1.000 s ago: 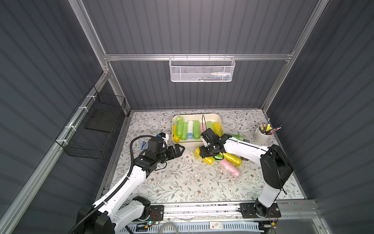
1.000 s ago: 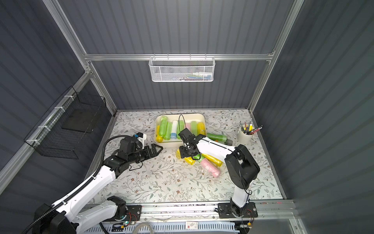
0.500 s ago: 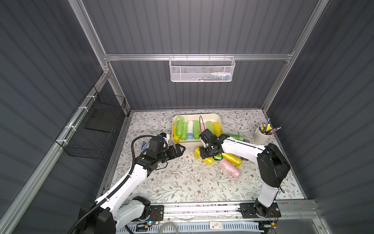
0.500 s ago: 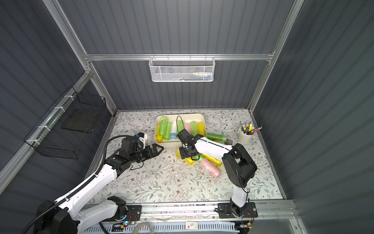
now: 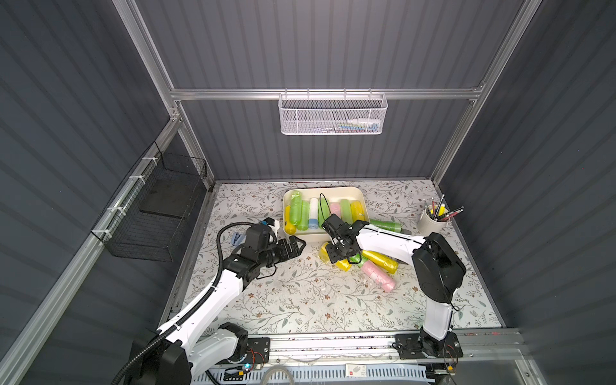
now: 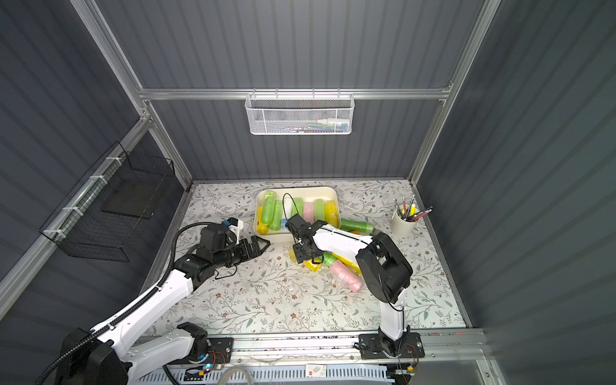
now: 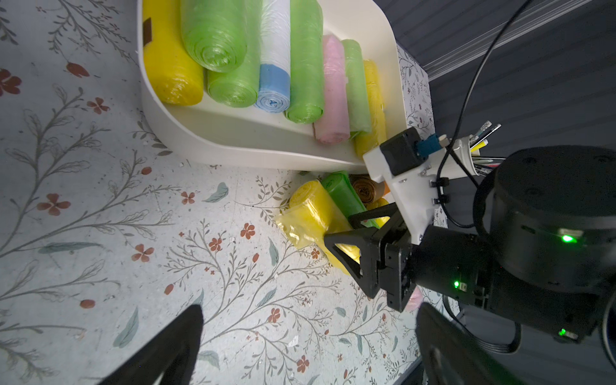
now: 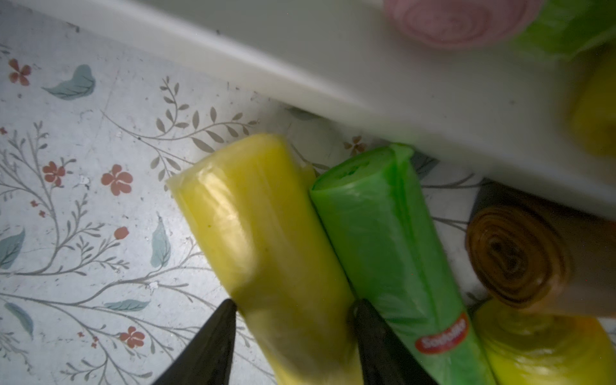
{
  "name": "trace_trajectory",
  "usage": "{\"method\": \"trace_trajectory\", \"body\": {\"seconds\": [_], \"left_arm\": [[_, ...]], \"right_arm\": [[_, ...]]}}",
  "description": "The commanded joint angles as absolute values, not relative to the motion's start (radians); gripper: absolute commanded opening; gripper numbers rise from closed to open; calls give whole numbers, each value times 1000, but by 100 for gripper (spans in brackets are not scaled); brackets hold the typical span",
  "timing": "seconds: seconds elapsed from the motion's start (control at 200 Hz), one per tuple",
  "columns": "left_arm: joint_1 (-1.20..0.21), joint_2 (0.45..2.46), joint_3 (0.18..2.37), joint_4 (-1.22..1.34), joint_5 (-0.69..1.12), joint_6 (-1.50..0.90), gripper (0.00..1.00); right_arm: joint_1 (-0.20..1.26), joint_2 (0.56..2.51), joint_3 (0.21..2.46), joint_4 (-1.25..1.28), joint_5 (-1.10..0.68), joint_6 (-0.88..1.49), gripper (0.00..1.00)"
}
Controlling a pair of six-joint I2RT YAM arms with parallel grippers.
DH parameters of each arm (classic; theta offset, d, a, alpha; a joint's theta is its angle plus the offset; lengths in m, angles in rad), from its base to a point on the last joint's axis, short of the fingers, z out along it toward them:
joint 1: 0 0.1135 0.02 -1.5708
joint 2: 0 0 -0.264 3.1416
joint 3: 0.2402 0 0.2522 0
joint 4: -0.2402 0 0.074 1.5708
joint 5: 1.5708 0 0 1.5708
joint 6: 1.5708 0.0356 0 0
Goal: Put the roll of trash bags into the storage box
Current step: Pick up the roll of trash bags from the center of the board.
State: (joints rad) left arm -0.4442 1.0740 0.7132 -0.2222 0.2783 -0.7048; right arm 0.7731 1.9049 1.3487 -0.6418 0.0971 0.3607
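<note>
The cream storage box point(image 5: 310, 237) point(image 6: 276, 237) point(image 7: 250, 143) sits at the back of the table with several rolls side by side in it. In front of it lies a pile of loose rolls. My right gripper point(image 5: 335, 255) point(image 6: 301, 255) point(image 8: 293, 301) points down at that pile, and its fingers stand close on either side of a yellow roll of trash bags point(image 8: 260, 216) point(image 7: 310, 213) lying on the table. Whether they squeeze it I cannot tell. My left gripper point(image 5: 298, 245) point(image 6: 263, 245) point(image 7: 310, 310) hovers open and empty left of the pile, near the box's front corner.
A green roll point(image 8: 376, 216) presses against the yellow one, with a brown roll point(image 8: 513, 256) beside the box wall. A pink roll point(image 5: 380, 276), another yellow roll point(image 5: 380, 261) and a dark green roll point(image 5: 386, 226) lie nearby. A pen cup point(image 5: 431, 223) stands at the right, and a blue clip point(image 5: 236, 237) lies at the left.
My right gripper has stayed over the pile, shifting slightly, and its jaws have widened a little. The left arm has barely moved.
</note>
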Motion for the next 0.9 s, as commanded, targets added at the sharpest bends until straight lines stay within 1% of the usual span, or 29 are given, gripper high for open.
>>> {"method": "trace_trajectory", "body": {"seconds": [0.0, 0.22, 0.365, 0.895], "left_arm": [[-445, 1086, 726, -213, 296, -716, 100], [-445, 1089, 725, -213, 296, -716, 100], [-445, 1091, 726, -211, 293, -716, 100], [-445, 1097, 724, -210, 289, -719, 100]], "right_arm": [[778, 1925, 1373, -680, 128, 349, 58], [783, 1941, 1376, -680, 122, 350, 57], [785, 1949, 1374, -670, 103, 353, 55], [785, 1970, 1376, -654, 103, 377, 58]]}}
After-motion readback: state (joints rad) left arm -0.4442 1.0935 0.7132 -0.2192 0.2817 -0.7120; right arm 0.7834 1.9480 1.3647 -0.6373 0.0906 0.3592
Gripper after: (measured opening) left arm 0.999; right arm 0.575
